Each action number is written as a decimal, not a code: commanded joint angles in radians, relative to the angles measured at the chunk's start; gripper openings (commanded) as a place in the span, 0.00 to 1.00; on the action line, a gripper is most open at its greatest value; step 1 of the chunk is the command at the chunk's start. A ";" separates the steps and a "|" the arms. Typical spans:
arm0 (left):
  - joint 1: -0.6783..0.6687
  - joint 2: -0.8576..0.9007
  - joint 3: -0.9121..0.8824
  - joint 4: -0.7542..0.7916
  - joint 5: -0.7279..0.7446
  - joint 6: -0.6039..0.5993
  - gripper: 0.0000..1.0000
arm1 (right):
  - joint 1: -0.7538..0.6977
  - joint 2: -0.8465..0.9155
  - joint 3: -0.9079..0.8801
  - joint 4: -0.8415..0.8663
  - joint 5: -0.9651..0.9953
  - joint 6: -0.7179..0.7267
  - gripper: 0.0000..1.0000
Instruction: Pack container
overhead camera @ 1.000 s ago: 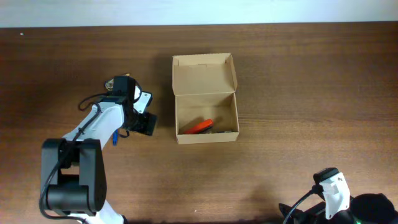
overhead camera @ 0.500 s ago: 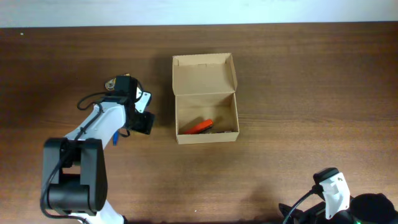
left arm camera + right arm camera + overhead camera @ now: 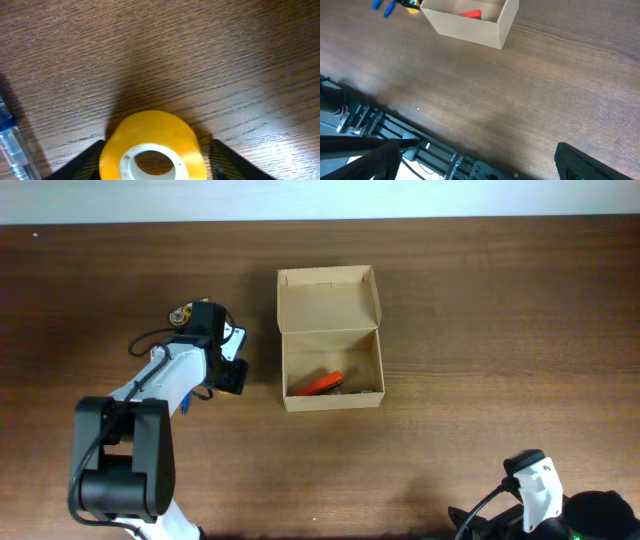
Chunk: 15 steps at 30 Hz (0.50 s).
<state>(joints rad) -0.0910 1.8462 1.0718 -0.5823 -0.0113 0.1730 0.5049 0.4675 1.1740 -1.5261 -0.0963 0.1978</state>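
Note:
The tan cardboard container (image 3: 331, 392) stands open at the table's middle, its flap lid (image 3: 328, 298) folded back. A red item (image 3: 320, 383) and some dark items lie inside it. The container also shows in the right wrist view (image 3: 470, 27). My left gripper (image 3: 229, 376) is just left of the container, pointing down. In the left wrist view a yellow tape roll (image 3: 152, 145) lies flat on the table between my left gripper's (image 3: 157, 167) open fingers; a thin dark gap shows on its right side. My right gripper (image 3: 480, 165) is open and empty over the table's front edge.
A blue pen (image 3: 185, 402) lies on the table left of my left gripper; it also shows in the left wrist view (image 3: 11, 145). Blue pens (image 3: 382, 6) show far off in the right wrist view. A metal frame (image 3: 395, 135) runs below the table's front edge.
My left gripper has shifted slightly over the tape roll. The container and the right arm have not moved.

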 commanded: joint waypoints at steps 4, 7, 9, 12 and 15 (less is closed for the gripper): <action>-0.001 0.039 -0.009 -0.002 -0.068 -0.046 0.47 | 0.005 -0.004 -0.005 0.000 -0.005 -0.007 0.99; -0.001 0.039 -0.009 -0.001 -0.068 -0.063 0.45 | 0.005 -0.004 -0.005 0.000 -0.005 -0.007 0.99; -0.001 0.036 -0.002 -0.004 -0.067 -0.081 0.43 | 0.005 -0.004 -0.005 0.000 -0.005 -0.007 0.99; -0.001 0.021 0.022 -0.018 -0.064 -0.084 0.42 | 0.005 -0.004 -0.005 0.000 -0.005 -0.007 0.99; -0.001 -0.018 0.065 -0.043 -0.064 -0.084 0.42 | 0.005 -0.004 -0.005 0.000 -0.005 -0.007 0.99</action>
<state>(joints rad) -0.0940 1.8462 1.0901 -0.6174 -0.0505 0.1070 0.5049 0.4675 1.1740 -1.5261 -0.0963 0.1978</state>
